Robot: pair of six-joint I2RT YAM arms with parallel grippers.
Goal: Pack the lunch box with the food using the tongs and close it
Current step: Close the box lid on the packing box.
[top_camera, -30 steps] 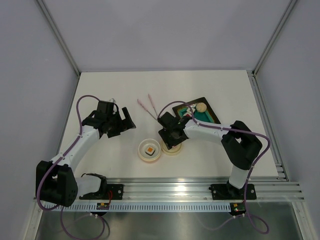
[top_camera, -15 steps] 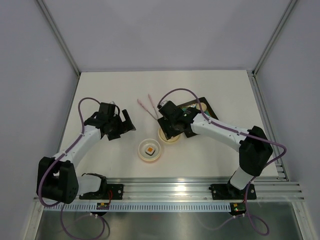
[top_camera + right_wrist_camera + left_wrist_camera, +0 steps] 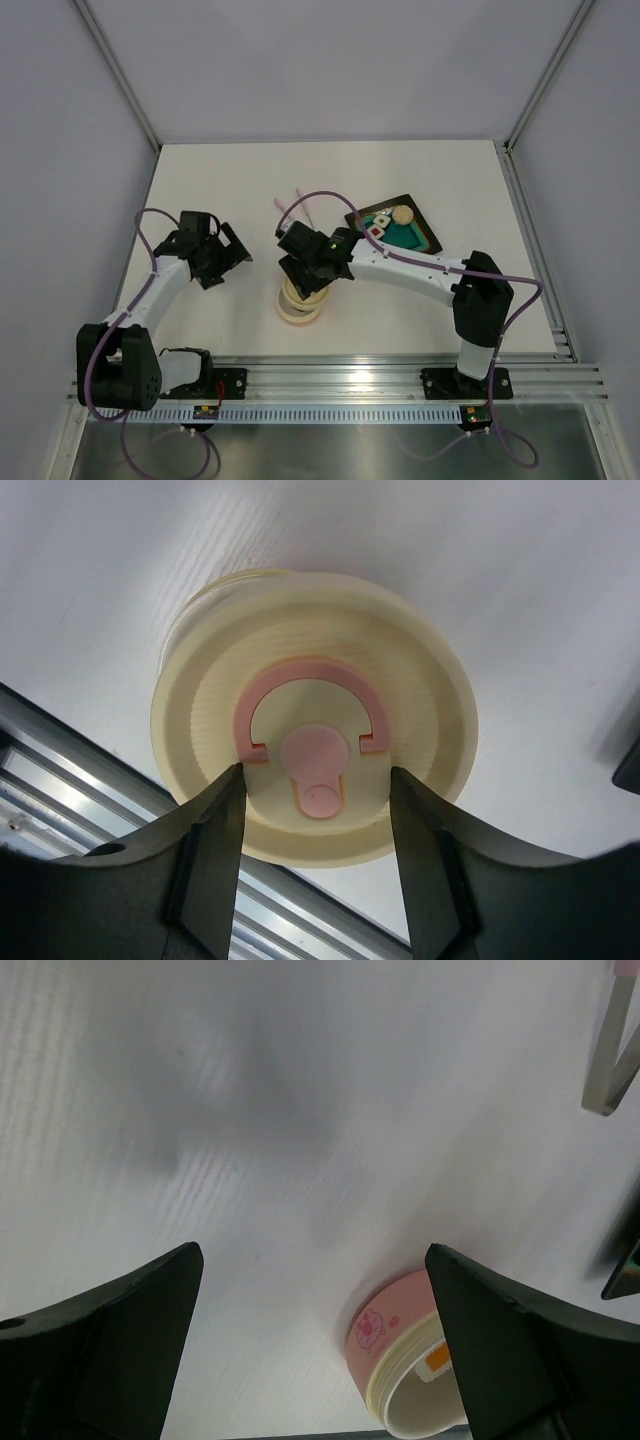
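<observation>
The round cream lunch box (image 3: 297, 314) stands near the table's front middle. Its pink side wall with a pig mark (image 3: 385, 1330) shows in the left wrist view, with an orange-topped food piece (image 3: 437, 1357) inside. My right gripper (image 3: 310, 265) (image 3: 315, 775) is shut on the cream lid (image 3: 315, 715) with the pink curled mark. It holds the lid just over the box, whose rim (image 3: 205, 595) peeks out behind it. My left gripper (image 3: 215, 255) (image 3: 312, 1255) hangs open and empty left of the box. The tongs (image 3: 284, 208) (image 3: 610, 1050) lie on the table behind the right arm.
At the back right sits a dark square tray (image 3: 418, 238) with a teal mat. It holds a beige ball (image 3: 401, 213) and white blocks (image 3: 378, 225). An aluminium rail (image 3: 350, 380) runs along the near edge.
My right gripper has carried the lid leftward and nearer, from beside the tray to over the lunch box. The left gripper has drawn back a little to the left.
</observation>
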